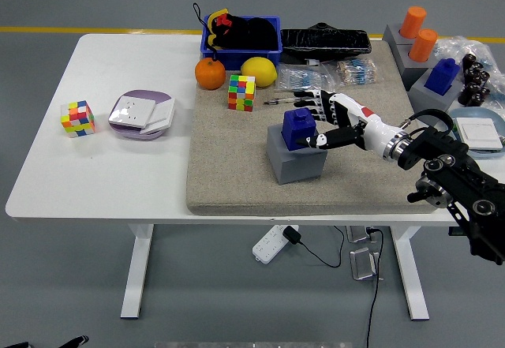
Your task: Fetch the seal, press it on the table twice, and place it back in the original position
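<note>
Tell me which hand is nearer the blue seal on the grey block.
Right. The right hand is at the blue seal, thumb and fingers closing around it on the grey block. Only the left hand's fingertips are in view.

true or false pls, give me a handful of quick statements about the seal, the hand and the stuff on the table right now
1. The blue seal sits on top of a grey block. True.
2. The right hand is right next to the seal, fingers behind it and thumb in front. True.
3. The seal is lifted clear of its block. False: it sits on the block.
4. The orange lies on the bare white table. False: it lies at the far left corner of the tan mat, beside the lemon.
5. Two colourful cubes show, one on the mat and one on the table at left. True.
6. The left hand reaches for the purple and white box. False: only its fingertips are in view, far from the box.
</note>
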{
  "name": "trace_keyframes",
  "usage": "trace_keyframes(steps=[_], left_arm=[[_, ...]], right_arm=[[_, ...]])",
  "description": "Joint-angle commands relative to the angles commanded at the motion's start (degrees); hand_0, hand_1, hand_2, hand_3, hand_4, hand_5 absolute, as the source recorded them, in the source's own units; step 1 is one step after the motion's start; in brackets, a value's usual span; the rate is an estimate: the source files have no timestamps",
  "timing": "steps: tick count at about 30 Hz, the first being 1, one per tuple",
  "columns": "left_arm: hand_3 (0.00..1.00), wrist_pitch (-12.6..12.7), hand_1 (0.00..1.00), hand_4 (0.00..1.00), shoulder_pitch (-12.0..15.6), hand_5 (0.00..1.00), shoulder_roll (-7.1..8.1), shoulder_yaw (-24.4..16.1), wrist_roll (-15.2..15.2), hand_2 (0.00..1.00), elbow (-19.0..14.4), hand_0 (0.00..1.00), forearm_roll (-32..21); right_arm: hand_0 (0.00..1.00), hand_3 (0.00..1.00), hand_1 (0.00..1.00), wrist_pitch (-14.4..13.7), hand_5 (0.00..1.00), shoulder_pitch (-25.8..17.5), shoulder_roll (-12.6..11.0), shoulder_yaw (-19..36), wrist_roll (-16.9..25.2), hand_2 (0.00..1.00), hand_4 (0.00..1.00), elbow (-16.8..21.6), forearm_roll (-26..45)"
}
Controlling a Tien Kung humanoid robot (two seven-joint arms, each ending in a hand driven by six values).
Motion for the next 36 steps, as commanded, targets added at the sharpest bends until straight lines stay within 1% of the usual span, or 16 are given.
trace_keyframes(steps=[1, 2, 7, 8, 13, 14, 19, 20, 22, 25, 26, 31, 32, 36], left_arm=[[0.813, 0.0, 0.805, 0.699, -0.01, 0.432, -0.02, -0.03, 0.0, 0.776, 0.01, 0.813, -0.02], [0.814, 0.0, 0.805, 0.698, -0.02, 0.431, -0.04, -0.06, -0.01, 0.775, 0.02, 0.813, 0.0], [0.814, -0.03, 0.805, 0.698, -0.1, 0.431, -0.03, 0.04, -0.02, 0.775, 0.0, 0.813, -0.01], [0.814, -0.02, 0.804, 0.698, -0.1, 0.431, -0.02, 0.07, -0.04, 0.774, 0.01, 0.814, -0.04], [0.814, -0.06, 0.804, 0.698, -0.08, 0.431, -0.04, 0.06, -0.03, 0.774, -0.01, 0.814, -0.04], [0.814, -0.08, 0.804, 0.699, -0.07, 0.431, -0.06, 0.09, -0.03, 0.774, -0.01, 0.814, -0.03], [0.814, -0.11, 0.804, 0.699, -0.06, 0.431, -0.09, 0.19, -0.05, 0.774, 0.0, 0.814, -0.13], [0.814, -0.11, 0.804, 0.7, -0.06, 0.431, -0.1, 0.18, -0.05, 0.774, 0.0, 0.813, -0.12], [0.814, -0.11, 0.804, 0.7, -0.05, 0.431, -0.11, 0.17, -0.06, 0.774, -0.01, 0.813, -0.12], [0.814, -0.11, 0.804, 0.7, 0.0, 0.431, -0.13, 0.14, -0.08, 0.774, -0.01, 0.813, -0.13], [0.814, -0.11, 0.804, 0.7, 0.01, 0.431, -0.13, 0.06, -0.09, 0.774, -0.01, 0.815, -0.11], [0.814, -0.14, 0.804, 0.7, 0.04, 0.431, -0.12, 0.26, -0.09, 0.774, 0.03, 0.815, -0.32], [0.814, -0.14, 0.804, 0.702, 0.04, 0.43, -0.12, 0.3, -0.09, 0.774, 0.04, 0.811, -0.37], [0.814, -0.11, 0.804, 0.702, 0.01, 0.43, -0.1, -0.12, -0.14, 0.774, 0.0, 0.811, -0.11]], right_arm=[[0.786, 0.797, 0.751, -0.09, 0.002, -0.02, 0.05, -0.12, 0.07, 0.753, 0.844, -0.07, -0.01], [0.759, 0.749, 0.701, -0.2, 0.002, -0.04, 0.1, -0.2, 0.14, 0.706, 0.8, -0.18, 0.02], [0.759, 0.749, 0.701, -0.87, 0.002, -0.18, 0.19, -1.16, 0.67, 0.706, 0.8, -0.93, 0.24], [0.749, 0.725, 0.686, -0.89, 0.002, -0.18, 0.18, -1.44, 0.71, 0.689, 0.78, -1.06, 0.27], [0.749, 0.725, 0.686, -1.13, 0.002, -0.41, 0.37, -2.45, 0.88, 0.689, 0.78, -1.72, 0.36], [0.742, 0.701, 0.664, -1.17, 0.002, -0.44, 0.39, -2.68, 0.89, 0.662, 0.749, -1.8, 0.42], [0.742, 0.701, 0.664, -2.19, 0.002, -0.61, 0.52, -3.64, 1.3, 0.662, 0.749, -2.0, 0.69], [0.685, 0.583, 0.535, -2.49, 0.002, -0.62, 0.54, -3.77, 1.44, 0.54, 0.707, -2.03, 0.9], [0.685, 0.583, 0.535, -3.13, 0.002, -0.67, 0.58, -3.99, 1.79, 0.54, 0.707, -1.98, 1.42], [0.685, 0.583, 0.535, -4.18, 0.002, -0.82, 0.46, -4.05, 2.14, 0.54, 0.707, -1.2, 1.92], [0.597, 0.475, 0.46, -4.35, 0.002, -0.91, 0.37, -3.91, 2.15, 0.446, 0.708, -0.69, 1.98], [0.597, 0.475, 0.46, -4.76, 0.002, -1.1, -0.31, -3.19, 1.77, 0.446, 0.708, 2.1, 1.44], [0.582, 0.449, 0.444, -4.78, 0.002, -1.16, -0.44, -3.04, 1.69, 0.432, 0.71, 2.63, 1.33], [0.582, 0.449, 0.444, -5.12, 0.002, -1.56, -1.09, -1.99, 1.38, 0.432, 0.71, 5.39, 0.05]])
